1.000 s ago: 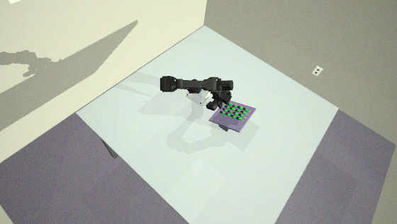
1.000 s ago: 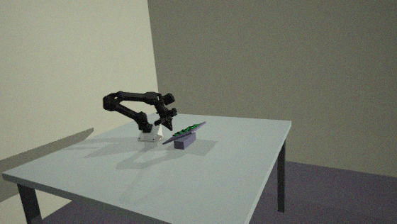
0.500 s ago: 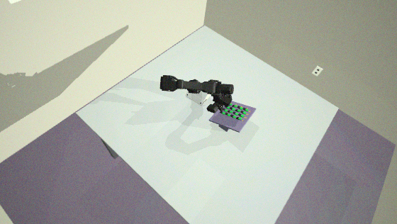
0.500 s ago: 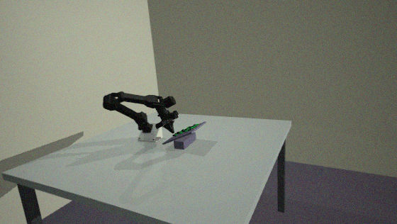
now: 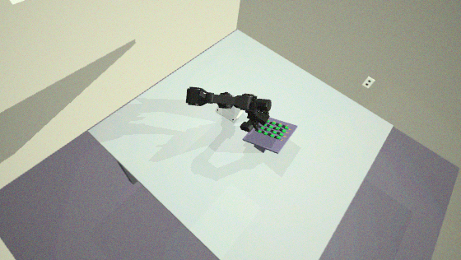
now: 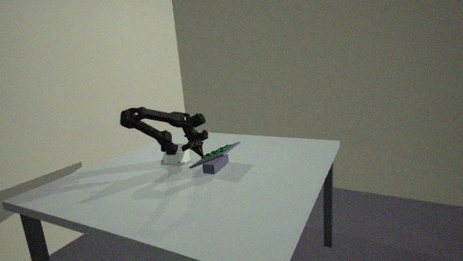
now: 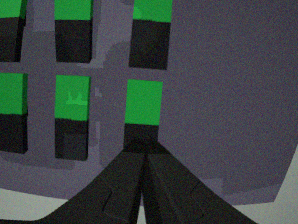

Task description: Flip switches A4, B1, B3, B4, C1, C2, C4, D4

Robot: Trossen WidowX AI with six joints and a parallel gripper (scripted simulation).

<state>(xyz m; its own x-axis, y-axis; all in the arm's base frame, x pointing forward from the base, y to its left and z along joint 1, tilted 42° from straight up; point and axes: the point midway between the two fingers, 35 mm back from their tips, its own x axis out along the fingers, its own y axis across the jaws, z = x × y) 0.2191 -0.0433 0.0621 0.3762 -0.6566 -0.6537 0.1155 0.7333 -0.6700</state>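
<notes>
Directly ahead of the clenched, empty end effector [image 7: 141, 163] lies the nearest right-column switch [image 7: 143, 117] on the tilted panel [image 7: 220, 96], its long axis running away from the arm, dark end touching the tip, green end beyond

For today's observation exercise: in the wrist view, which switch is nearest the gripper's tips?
The right-hand switch in the lower row. Its black end sits right at the shut gripper tips; the other switches lie off to the left or higher.

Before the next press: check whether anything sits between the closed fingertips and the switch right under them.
Nothing visible does. In the wrist view the shut gripper points straight at the dark end of the nearest switch, rightmost column of the panel, with no object between them.
</notes>
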